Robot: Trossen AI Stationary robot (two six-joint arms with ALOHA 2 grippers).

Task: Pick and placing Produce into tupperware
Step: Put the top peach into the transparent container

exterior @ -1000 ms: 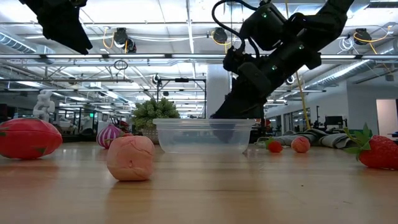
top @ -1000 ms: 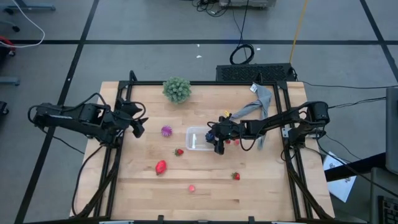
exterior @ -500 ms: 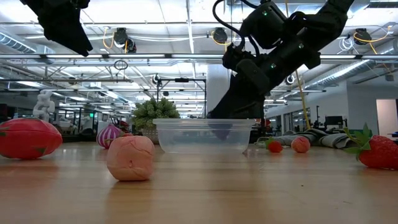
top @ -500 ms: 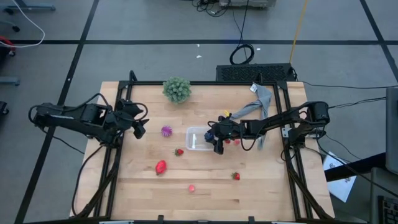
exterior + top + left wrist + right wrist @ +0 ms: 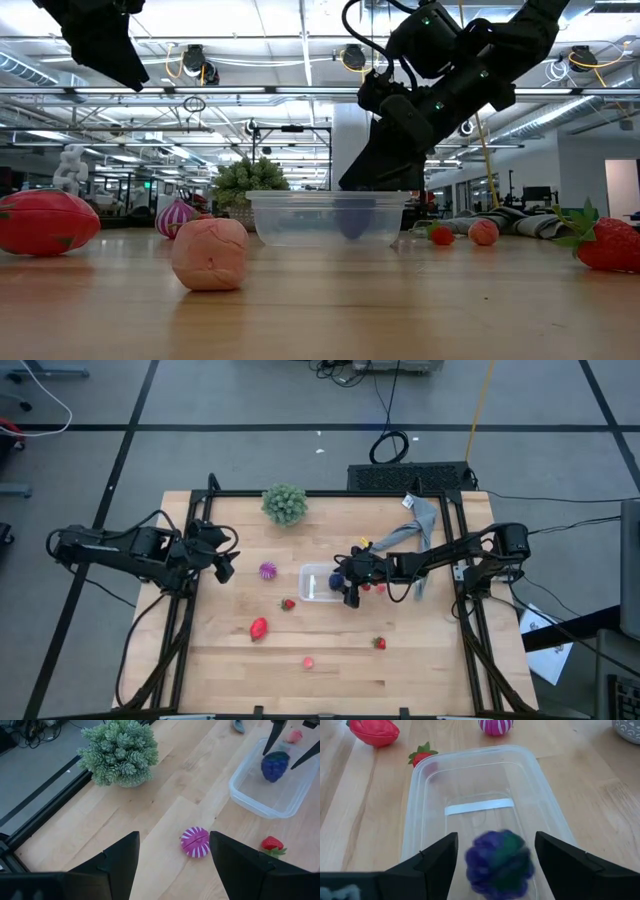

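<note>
Fingers of the right gripper point(image 5: 492, 865) stand spread wide over the tupperware point(image 5: 420, 820), with the purple grape cluster point(image 5: 499, 862) between them but apparently not clamped; in the left wrist view the cluster point(image 5: 275, 766) sits inside the tupperware point(image 5: 240, 790) between two separated dark tips. Judged step: release of the cluster into the container, nearly complete.

Procedure for this step:
- Hold the fingers spread until the cluster rests on the tupperware floor.
- Lift straight up from the tupperware; a sideways exit risks catching the near wall and dragging the light container.

Clearances, all relative to the tupperware point(image 5: 312, 582):
- A small strawberry point(image 5: 288, 603) lies just beside its left wall; the striped magenta ball point(image 5: 267, 570) lies farther left.
- Small red and pink pieces point(image 5: 378, 587) lie close on the right, partly under the right arm.
- The large red fruit point(image 5: 259, 628), a pink piece point(image 5: 308, 661) and another strawberry point(image 5: 379, 643) lie toward the front, well apart.
- The green plant point(image 5: 285, 504) stands behind and left, clear of the lift path.

The left gripper point(image 5: 222, 563) waits left of the tupperware, near the table's left edge, fingers spread and holding nothing.
</note>
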